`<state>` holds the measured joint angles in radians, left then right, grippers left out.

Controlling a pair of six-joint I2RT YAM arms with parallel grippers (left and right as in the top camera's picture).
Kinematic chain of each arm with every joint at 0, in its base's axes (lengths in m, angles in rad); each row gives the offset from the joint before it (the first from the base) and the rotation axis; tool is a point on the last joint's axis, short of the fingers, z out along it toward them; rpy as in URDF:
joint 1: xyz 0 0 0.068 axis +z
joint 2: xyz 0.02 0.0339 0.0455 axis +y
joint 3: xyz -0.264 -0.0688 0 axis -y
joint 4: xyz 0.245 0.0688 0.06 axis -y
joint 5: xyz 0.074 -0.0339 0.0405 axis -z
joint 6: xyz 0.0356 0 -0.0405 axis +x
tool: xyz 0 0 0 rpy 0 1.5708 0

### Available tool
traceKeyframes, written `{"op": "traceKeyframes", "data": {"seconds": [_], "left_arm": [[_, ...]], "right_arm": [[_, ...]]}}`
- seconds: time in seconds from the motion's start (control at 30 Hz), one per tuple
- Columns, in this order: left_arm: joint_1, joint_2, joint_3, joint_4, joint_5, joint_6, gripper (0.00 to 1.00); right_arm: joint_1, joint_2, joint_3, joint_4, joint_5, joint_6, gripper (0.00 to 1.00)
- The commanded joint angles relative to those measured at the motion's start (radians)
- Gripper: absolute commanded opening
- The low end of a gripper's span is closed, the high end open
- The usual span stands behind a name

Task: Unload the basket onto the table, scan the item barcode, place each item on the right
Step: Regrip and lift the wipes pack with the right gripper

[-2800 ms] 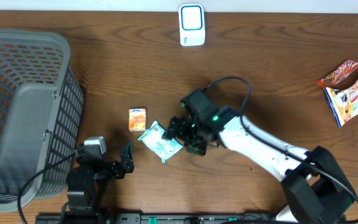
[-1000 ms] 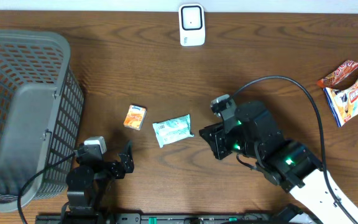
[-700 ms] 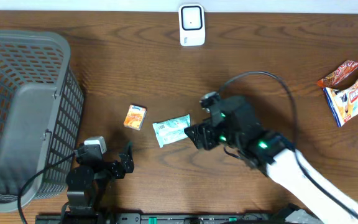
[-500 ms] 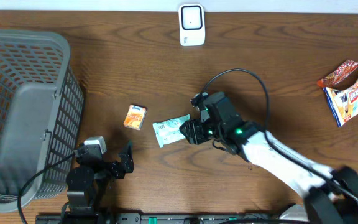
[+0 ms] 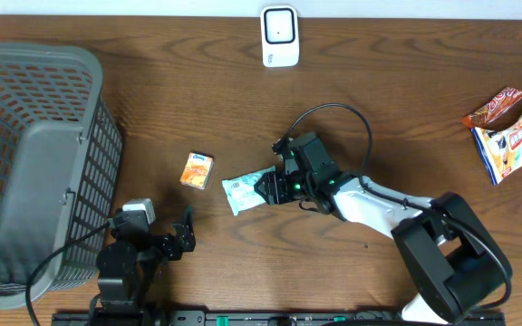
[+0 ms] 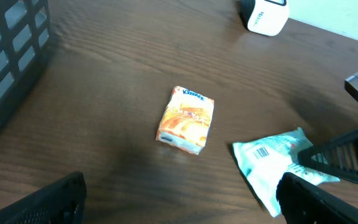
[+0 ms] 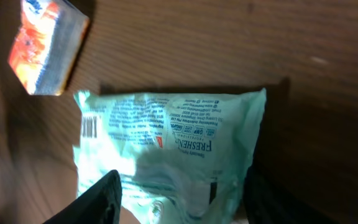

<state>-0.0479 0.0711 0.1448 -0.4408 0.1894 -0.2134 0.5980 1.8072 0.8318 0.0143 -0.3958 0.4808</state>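
The item, a mint-green wipes packet (image 5: 246,188), lies flat on the wooden table with its barcode (image 7: 90,126) facing up at its left end. My right gripper (image 5: 273,187) is low at the packet's right end. Its jaws are closing, and the packet (image 7: 166,134) lies between the two fingers (image 7: 102,198). The white scanner (image 5: 279,36) stands at the table's far edge, well away from the packet. My left gripper (image 6: 179,202) hangs open near the front edge, holding nothing, with the packet (image 6: 269,158) ahead of it to the right.
A small orange tissue box (image 5: 199,170) lies just left of the packet. A grey basket (image 5: 34,163) fills the left side. Two snack bags (image 5: 510,131) lie at the far right. The right arm's cable (image 5: 333,113) loops above the table.
My right arm has swung left from the table's middle to the packet's right end, and its jaws are closing. The packet, tissue box and left arm have stayed put over the last second.
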Motion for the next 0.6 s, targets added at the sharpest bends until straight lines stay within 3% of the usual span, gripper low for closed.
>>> {"op": "traceKeyframes", "data": {"seconds": [0.0, 0.1, 0.17, 0.37, 0.57], "left_arm": [[-0.003, -0.002, -0.014, -0.016, 0.009, -0.01, 0.98], [-0.003, -0.002, -0.014, -0.016, 0.009, -0.01, 0.98], [-0.003, -0.002, -0.014, -0.016, 0.009, -0.01, 0.98], [-0.003, -0.002, -0.014, -0.016, 0.009, -0.01, 0.98], [-0.003, -0.002, -0.014, -0.016, 0.009, -0.01, 0.98]], "right_arm": [[-0.004, 0.098, -0.027, -0.019, 0.013, 0.02, 0.57], [-0.007, 0.1, -0.027, -0.002, -0.001, 0.006, 0.37], [-0.006, 0.101, -0.027, 0.002, -0.011, -0.008, 0.01], [-0.04, 0.072, -0.027, 0.02, -0.057, -0.061, 0.01], [-0.178, -0.142, -0.027, -0.046, -0.313, -0.196, 0.01]]}}
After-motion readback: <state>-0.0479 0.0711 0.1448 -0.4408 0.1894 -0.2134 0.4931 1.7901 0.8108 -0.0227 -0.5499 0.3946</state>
